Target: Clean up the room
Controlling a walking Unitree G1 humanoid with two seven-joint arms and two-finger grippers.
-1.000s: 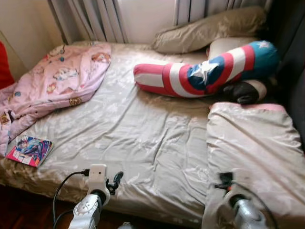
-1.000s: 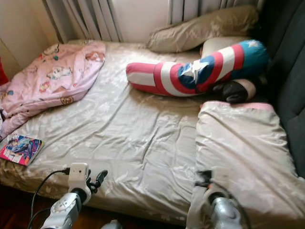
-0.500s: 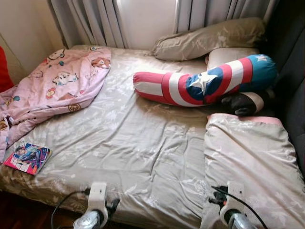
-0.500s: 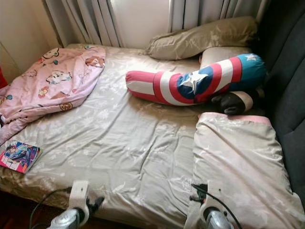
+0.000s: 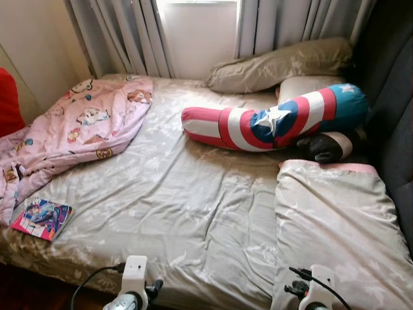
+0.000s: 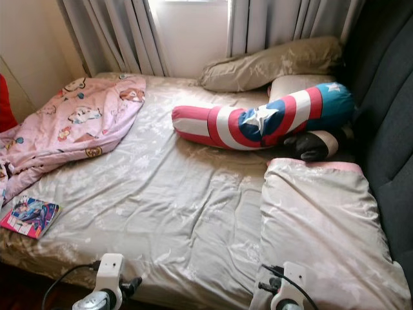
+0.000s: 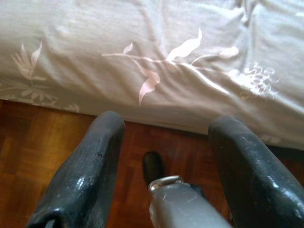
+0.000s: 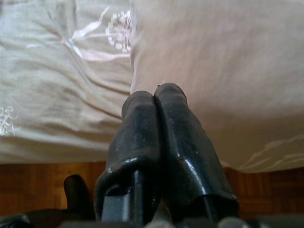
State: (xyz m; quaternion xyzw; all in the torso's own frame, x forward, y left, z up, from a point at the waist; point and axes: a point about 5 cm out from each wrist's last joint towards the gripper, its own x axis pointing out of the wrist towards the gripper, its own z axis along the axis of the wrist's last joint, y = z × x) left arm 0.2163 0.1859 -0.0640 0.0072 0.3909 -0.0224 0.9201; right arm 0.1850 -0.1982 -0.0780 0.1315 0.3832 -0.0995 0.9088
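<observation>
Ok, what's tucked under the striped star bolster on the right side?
A black and cream item pokes out beneath the bolster, with a beige pillow behind. What it is, I can't tell.

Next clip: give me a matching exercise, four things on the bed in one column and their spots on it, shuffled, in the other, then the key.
Things
1. pink blanket
2. comic book
3. striped bolster
4. folded beige duvet

Places
A. near left corner of the bed
B. near right part of the bed
C. far left part of the bed
D. far right, in front of the pillows

Pairs: 1-C, 2-A, 3-D, 4-B
</observation>
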